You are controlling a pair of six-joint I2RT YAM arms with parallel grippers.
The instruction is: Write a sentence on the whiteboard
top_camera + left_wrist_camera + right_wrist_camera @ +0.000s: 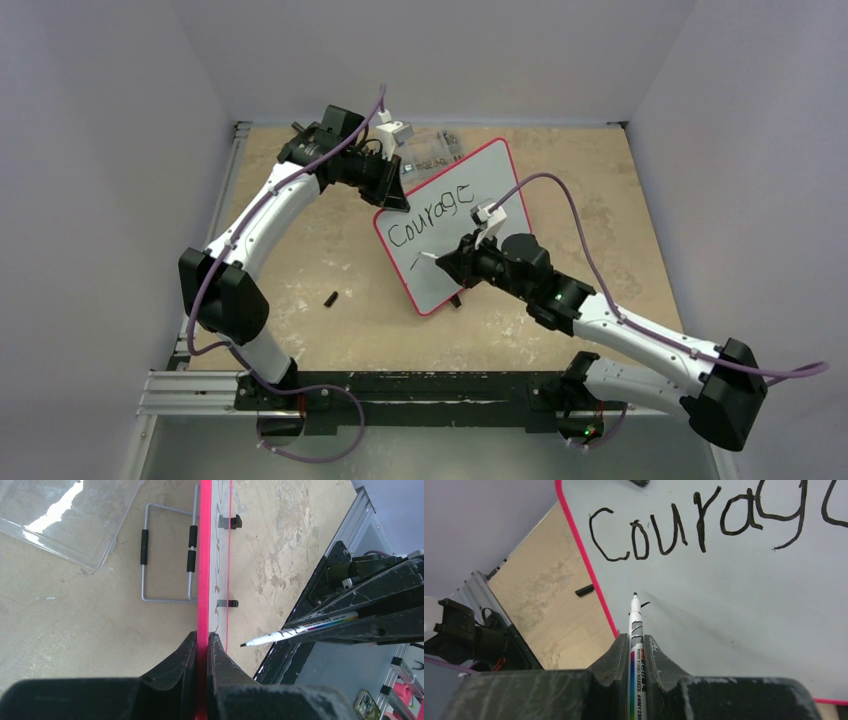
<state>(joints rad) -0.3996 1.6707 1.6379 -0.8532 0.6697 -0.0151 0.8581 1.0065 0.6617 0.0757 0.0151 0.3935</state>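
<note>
Fingers, left (187, 655): closed on the pink-red frame of the whiteboard (490, 165), one finger on each face. We see the board edge-on from the left wrist.

Fingers, right (619, 652): clamped on a white board marker (636, 630) with a rainbow band on its barrel. The black tip points at the writing face.

Marker tip: lies beside a short black stroke (645, 603), under the written line. We cannot tell whether it touches the surface.

Whiteboard: sits mid-desk, between the two arms and turned at an angle. Its far left edge is in the left fingers. It bears the word "Courage" in black. Two small black feet (231, 521) project from one face.

Desk (330, 230): mottled tan top.

Small black piece (331, 298): lies alone on the desk, left of the board and apart from it.

Clear plastic box (65, 520): lies behind the board, at the far side of the desk.

Grey wire frame (167, 560): carries black sleeves and lies just beside the board's frame.
</note>
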